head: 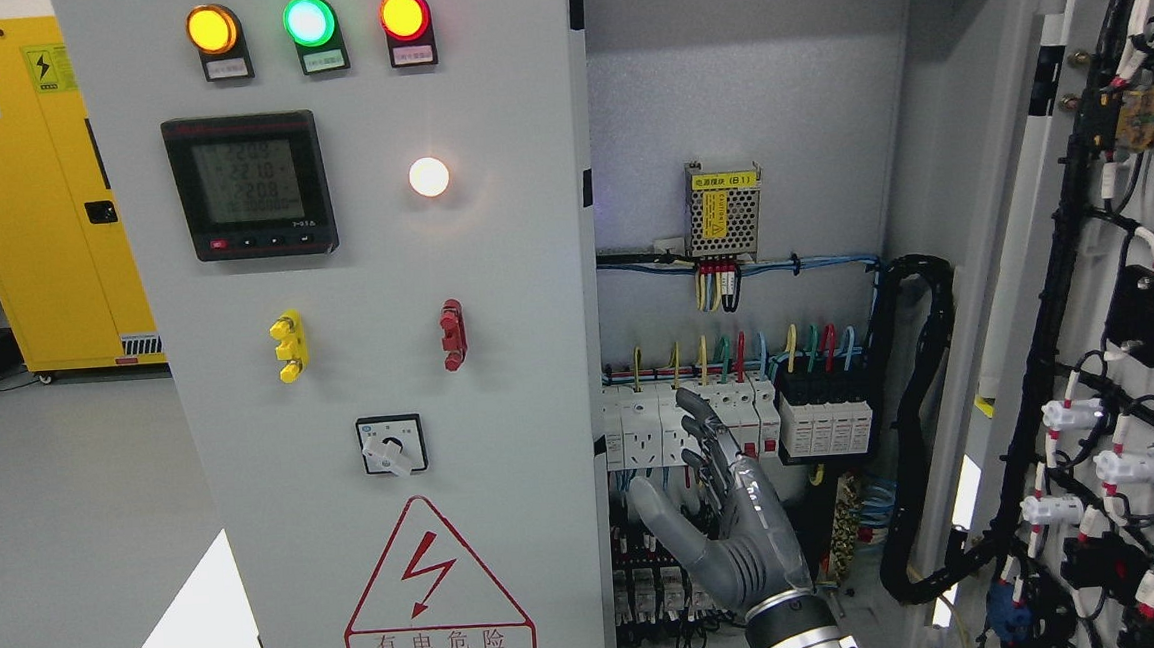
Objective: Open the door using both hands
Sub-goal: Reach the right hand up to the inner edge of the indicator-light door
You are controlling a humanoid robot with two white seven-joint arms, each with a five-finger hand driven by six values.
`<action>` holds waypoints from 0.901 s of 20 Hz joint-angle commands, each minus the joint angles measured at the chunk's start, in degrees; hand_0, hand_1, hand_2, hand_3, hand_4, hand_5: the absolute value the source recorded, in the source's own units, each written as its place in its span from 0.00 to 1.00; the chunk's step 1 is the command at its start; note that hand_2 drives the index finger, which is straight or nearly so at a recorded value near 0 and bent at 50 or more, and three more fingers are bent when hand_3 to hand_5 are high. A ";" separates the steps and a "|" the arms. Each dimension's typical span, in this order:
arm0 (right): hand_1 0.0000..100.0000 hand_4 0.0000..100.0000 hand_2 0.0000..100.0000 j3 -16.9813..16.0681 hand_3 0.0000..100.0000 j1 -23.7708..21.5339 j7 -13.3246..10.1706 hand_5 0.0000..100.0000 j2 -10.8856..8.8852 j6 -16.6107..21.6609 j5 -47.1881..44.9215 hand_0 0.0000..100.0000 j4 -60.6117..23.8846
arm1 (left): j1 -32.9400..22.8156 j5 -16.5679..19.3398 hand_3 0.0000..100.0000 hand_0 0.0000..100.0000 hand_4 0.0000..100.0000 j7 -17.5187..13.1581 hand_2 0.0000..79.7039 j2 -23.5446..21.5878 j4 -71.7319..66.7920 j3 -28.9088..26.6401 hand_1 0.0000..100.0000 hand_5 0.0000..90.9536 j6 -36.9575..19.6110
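Right hand (724,510) rising from the bottom edge, right of middle, on a silver metal wrist cuff. Grey, jointed, plastic-looking fingers (695,419) stretched up and slightly leftward, thumb splayed out to the left; released, grasping nothing. Fingertips reaching in front of the row of white circuit breakers (689,427) inside the cabinet (touching or just short, impossible to tell). Left arm nowhere in frame.

Right cabinet door (1089,333) swung wide open at the right of the frame, long axis vertical, inner face turned toward the camera and leaning back to the right. Covered in black cable looms and white connectors (1074,416), glossy and tangled. Left door panel (494,269) closed, filling the centre left, flat matte grey sheet metal, upright, facing the camera.

On that panel: three round lamps along the top, amber (212,29), green (309,21) and red (405,15); a black square digital meter (250,185) below; a glowing white lamp (429,177) to its right; a yellow handle (289,346) and a red handle (452,334) side by side mid-panel; a rotary switch (391,446) lower down; a red triangular shock-warning sign (437,585) at the bottom.

Inside the opening: a perforated metal power supply (722,212) with a yellow label, coloured wires running down to the breakers, a black corrugated cable chain (919,423) curving down the right side. Yellow steel storage cabinet (38,197) at the upper left.
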State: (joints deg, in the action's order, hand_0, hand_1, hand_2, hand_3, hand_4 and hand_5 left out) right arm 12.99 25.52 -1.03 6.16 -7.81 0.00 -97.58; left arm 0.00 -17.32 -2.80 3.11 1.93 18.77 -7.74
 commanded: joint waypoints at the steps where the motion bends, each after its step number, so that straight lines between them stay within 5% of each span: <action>1: 0.50 0.00 0.04 -1.74 0.00 6.12 0.15 0.00 0.70 -0.45 -1.85 0.00 8.01 | 0.09 -0.09 0.00 0.12 0.00 -0.02 0.00 0.57 0.09 -0.05 0.56 0.00 0.01; 14: 0.50 0.00 0.04 -2.96 0.00 9.98 2.52 0.00 0.96 -2.04 -8.97 0.00 11.00 | 0.09 -0.17 0.00 0.12 0.00 -0.02 0.00 0.40 0.00 -0.05 0.56 0.00 0.01; 18: 0.50 0.00 0.04 -3.76 0.00 10.96 8.06 0.00 0.96 -2.04 -8.97 0.00 11.18 | 0.09 -0.17 0.00 0.12 0.00 -0.02 0.00 0.49 0.09 -0.05 0.56 0.00 0.01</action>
State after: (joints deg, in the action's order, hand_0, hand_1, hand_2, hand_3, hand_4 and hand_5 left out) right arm 10.77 34.86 4.54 6.91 -9.82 -7.85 -89.15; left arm 0.00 -17.47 -2.80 3.41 0.98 18.73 -7.69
